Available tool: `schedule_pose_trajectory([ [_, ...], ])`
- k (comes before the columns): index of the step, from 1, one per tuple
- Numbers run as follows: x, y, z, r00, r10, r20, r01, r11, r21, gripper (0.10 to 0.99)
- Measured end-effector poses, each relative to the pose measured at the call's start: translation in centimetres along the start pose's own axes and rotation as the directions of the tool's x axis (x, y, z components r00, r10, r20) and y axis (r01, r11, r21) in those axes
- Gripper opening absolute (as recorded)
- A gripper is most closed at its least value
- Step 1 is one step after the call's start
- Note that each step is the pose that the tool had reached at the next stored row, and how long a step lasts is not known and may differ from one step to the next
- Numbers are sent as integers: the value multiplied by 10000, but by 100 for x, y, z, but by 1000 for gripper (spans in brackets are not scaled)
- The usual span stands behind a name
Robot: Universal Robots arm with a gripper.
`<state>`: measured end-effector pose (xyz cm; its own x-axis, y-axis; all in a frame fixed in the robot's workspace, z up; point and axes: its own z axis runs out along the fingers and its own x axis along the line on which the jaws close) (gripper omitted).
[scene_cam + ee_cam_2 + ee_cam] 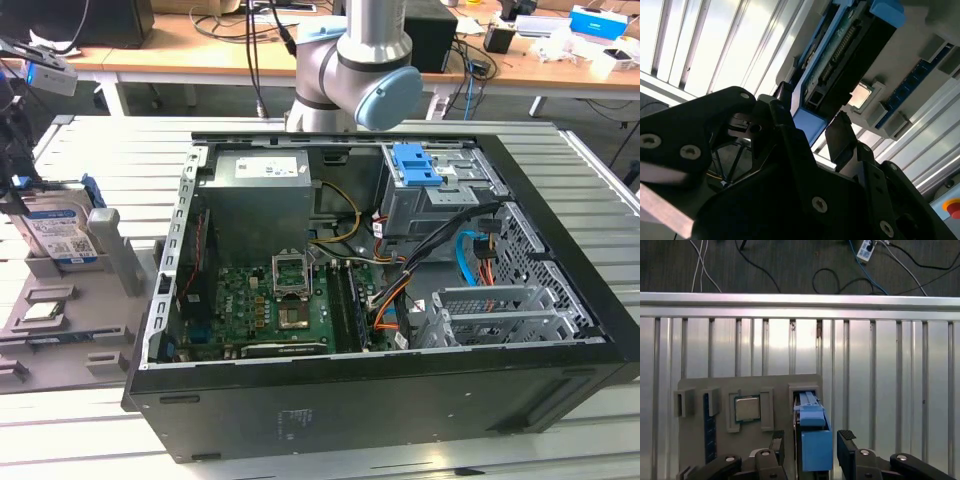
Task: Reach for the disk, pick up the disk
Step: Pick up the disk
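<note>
1. The gripper [812, 439] is open. In the first wrist view its two black fingers [847, 440] stand one on each side of the disk [816, 457], with a thin gap showing at each side, so nothing is held yet.
2. The disk stands on edge in a slot of a grey holder tray [695, 385], its blue carrier rail facing up toward the claw. In the second wrist view, the disk [845, 55] runs away from the fingers, connector edge and blue rail in sight. In the exterior view, the disk [55, 235] sits at the far left, label side showing.
3. Just beside the disk slot, the tray holds a square silver chip [747, 409] in its own pocket, and farther along a thin blue strip [710, 432] set on edge.
4. The tray rests on a slatted metal table [880, 390]. Right beside it in the exterior view lies an open computer case [400, 300], with the robot arm [350, 70] rising behind it.
5. Likely risks:
   - The fingers may close on the plastic rail alone, which could flex and let the drive slip.
   - An off-centre grip could tilt the disk so that it binds in the slot.
   - A binding disk might drag the tray up with it and disturb the chip alongside.
</note>
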<state>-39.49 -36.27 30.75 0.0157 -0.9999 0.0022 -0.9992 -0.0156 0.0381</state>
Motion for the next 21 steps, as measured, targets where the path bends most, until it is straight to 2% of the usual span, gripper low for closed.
schedule_pose_trajectory([
  [6, 0, -3, 45, 10000, -46, -2, 46, 10000, -1, 545],
  [10, 0, -6, 114, 10000, -88, -3, 88, 10000, -1, 545],
  [17, 0, -9, 180, 9999, -128, -5, 128, 9999, 0, 545],
  [21, 0, -8, 184, 9999, -129, -6, 129, 9999, -2, 545],
])
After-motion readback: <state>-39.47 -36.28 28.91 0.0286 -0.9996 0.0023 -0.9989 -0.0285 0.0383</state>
